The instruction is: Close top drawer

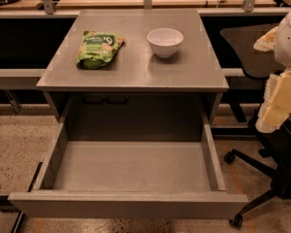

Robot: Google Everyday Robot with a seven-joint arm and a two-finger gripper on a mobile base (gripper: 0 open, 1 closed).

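The wide grey drawer (pixel 128 205) stands pulled far out of the grey cabinet (pixel 136 72). Its plain flat front panel is at the bottom of the view. Its shallow grey box (pixel 131 166) is empty inside. My gripper (pixel 276 101) shows as pale cream and white parts at the right edge, to the right of the cabinet and above the drawer's right side. It is apart from the drawer and touches nothing that I can see.
A green snack bag (pixel 99 47) and a white bowl (pixel 165 41) sit on the cabinet top. A black office chair with castor legs (pixel 242 164) stands at the right, close to the drawer's right corner. Speckled floor (pixel 14 149) lies on the left.
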